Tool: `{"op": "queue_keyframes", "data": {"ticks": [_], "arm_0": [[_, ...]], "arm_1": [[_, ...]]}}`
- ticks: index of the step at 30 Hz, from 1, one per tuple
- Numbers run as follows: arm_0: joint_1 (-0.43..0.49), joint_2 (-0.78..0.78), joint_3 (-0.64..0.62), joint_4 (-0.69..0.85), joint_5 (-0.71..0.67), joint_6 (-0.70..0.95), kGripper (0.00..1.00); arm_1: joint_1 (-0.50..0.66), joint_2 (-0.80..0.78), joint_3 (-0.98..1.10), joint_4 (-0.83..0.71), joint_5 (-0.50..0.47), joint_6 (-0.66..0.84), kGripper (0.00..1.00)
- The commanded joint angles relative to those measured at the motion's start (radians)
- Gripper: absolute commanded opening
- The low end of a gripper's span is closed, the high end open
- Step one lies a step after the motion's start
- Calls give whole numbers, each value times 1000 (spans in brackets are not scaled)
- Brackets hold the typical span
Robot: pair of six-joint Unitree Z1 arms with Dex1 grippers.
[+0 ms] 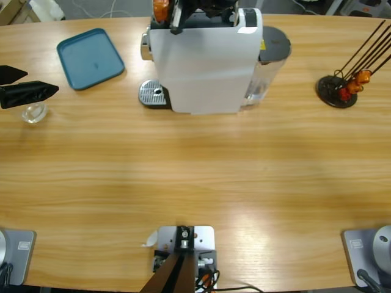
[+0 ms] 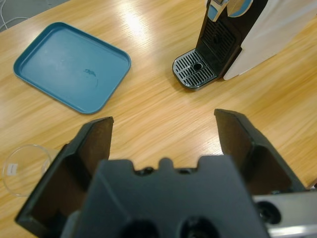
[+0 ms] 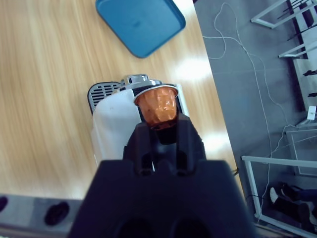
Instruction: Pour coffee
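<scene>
Above white coffee machine (image 3: 116, 131), unlabelled orange capsule (image 3: 157, 105) in right gripper (image 3: 162, 130)

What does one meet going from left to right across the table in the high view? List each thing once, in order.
left gripper above the clear glass → blue tray → drip grate → white coffee machine → capsule stand

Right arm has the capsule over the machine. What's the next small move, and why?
Probably move the right gripper a little to the right over the top of the white coffee machine. Its jaws are shut on the orange foil capsule, which hangs above the machine, not yet loaded. I cannot see the slot itself.
</scene>
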Motion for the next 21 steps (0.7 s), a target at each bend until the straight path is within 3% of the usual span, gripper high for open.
{"op": "queue_keyframes", "data": {"ticks": [1, 21], "arm_0": [[-8, 31, 39, -9, -7, -10, 881], [-8, 31, 38, -14, -7, -10, 881]], "arm_1": [[-36, 50, 21, -11, -27, -13, 0], [-28, 60, 21, 3, -30, -12, 0]]}}
